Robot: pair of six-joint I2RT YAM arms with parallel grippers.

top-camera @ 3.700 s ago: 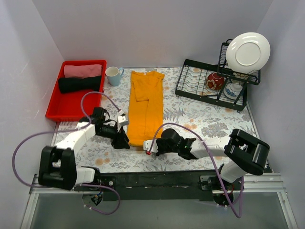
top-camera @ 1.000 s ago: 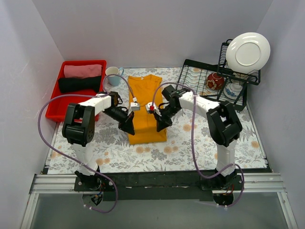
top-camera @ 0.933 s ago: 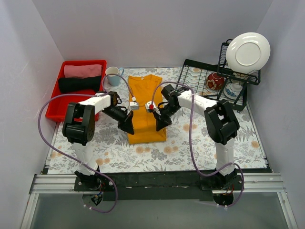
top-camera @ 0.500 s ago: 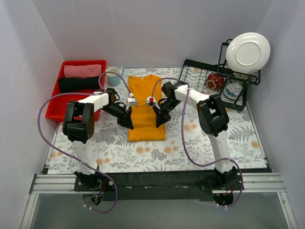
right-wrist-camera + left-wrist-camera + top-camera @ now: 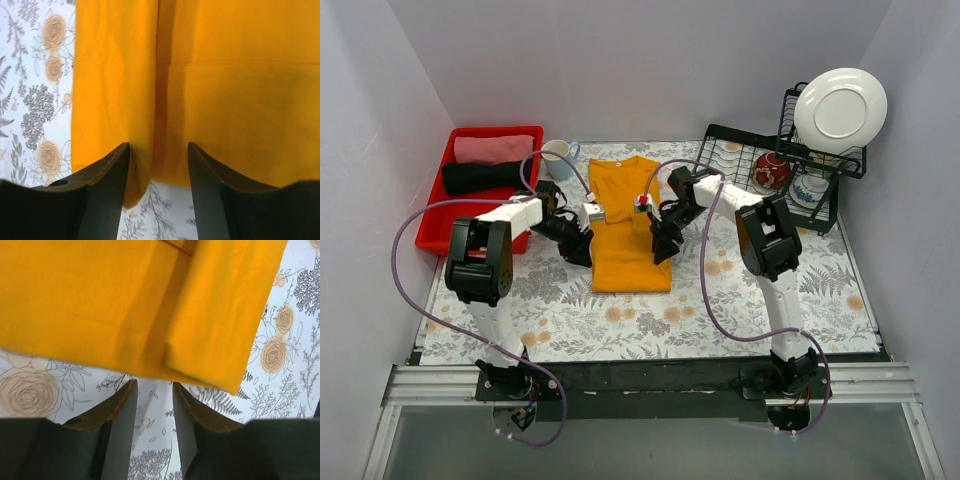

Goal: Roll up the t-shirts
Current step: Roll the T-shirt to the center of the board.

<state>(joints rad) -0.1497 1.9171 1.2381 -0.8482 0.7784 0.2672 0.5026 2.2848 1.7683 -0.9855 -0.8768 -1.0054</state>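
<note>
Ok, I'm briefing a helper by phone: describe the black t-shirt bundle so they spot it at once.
Find the red tray at the far left of the table. Two cloth bundles lie across it; the black bundle is the nearer one, just in front of the pink bundle, and the only dark cloth in view.

The left arm [image 5: 510,213] and right arm [image 5: 730,195] stretch toward 12 o'clock, then bend inward. The left tool [image 5: 582,250] points toward 4 o'clock and the right tool [image 5: 662,248] toward 7 o'clock. Both have their jaws parted, gripping nothing.
</note>
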